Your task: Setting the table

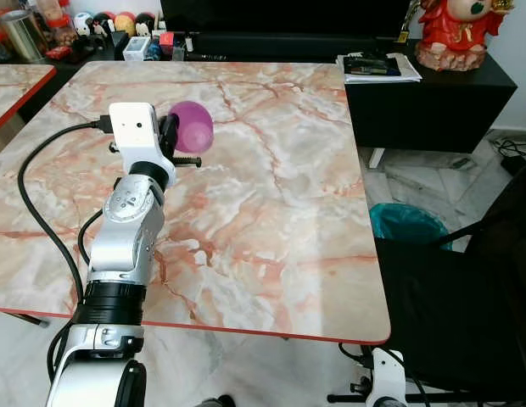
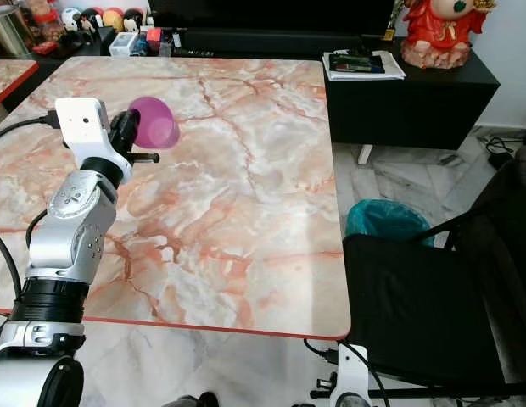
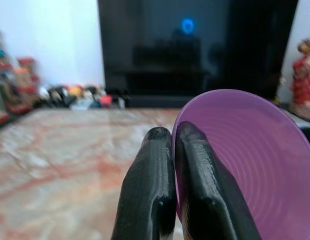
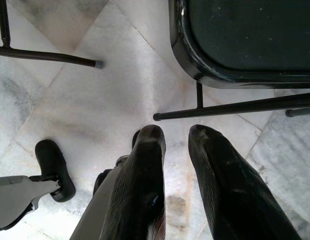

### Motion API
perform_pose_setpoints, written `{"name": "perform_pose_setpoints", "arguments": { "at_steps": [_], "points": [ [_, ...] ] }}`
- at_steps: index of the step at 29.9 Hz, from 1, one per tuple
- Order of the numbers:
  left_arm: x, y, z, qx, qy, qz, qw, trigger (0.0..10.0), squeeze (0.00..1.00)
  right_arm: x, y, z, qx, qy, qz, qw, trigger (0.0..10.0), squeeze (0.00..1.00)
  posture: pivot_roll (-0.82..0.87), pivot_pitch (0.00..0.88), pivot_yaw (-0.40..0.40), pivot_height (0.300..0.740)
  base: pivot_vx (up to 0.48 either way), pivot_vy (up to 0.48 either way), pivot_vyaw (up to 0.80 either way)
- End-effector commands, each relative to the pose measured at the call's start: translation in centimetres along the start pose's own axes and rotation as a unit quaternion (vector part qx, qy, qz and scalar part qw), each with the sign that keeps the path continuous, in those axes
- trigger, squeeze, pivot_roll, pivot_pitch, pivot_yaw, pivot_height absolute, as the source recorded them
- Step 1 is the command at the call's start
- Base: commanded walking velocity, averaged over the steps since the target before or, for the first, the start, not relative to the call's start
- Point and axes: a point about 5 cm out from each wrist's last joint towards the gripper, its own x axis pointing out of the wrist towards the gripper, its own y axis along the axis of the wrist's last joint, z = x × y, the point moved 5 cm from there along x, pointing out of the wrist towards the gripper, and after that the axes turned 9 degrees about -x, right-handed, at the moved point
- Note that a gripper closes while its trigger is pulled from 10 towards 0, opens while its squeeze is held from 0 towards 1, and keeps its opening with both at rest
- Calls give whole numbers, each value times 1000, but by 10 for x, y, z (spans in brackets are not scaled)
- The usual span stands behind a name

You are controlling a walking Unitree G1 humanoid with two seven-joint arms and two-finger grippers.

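The left gripper (image 3: 167, 137) is pinching the rim of the translucent purple plastic bowl (image 1: 192, 125) between nearly closed fingers above the pink-veined marble table (image 1: 271, 212), with bare tabletop lying ahead and to its right, while the right gripper (image 4: 177, 137) is hanging slightly parted over the floor beside the black chair (image 4: 245, 37).

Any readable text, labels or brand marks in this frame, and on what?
None can be read.
Booklets on the black cabinet: print too small.
Jars and boxes beyond the table: labels blurred.
Purple bowl in the left pincer: plain, no marking.
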Motion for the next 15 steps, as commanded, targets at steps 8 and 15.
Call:
{"name": "perform_pose_setpoints", "arguments": {
  "at_steps": [8, 15],
  "points": [
    [4, 11, -4, 23, 7, 28, 999, 10000, 0, -1, -9, -3, 13, 3, -15, 1000, 10000, 0, 1, 69, 20, 740, 0, 452, 0],
    [6, 16, -7, 30, 14, 37, 999, 10000, 0, -1, -7, -5, 14, 7, -13, 1000, 10000, 0, 11, 88, 18, 740, 0, 480, 0]
  ]
}}
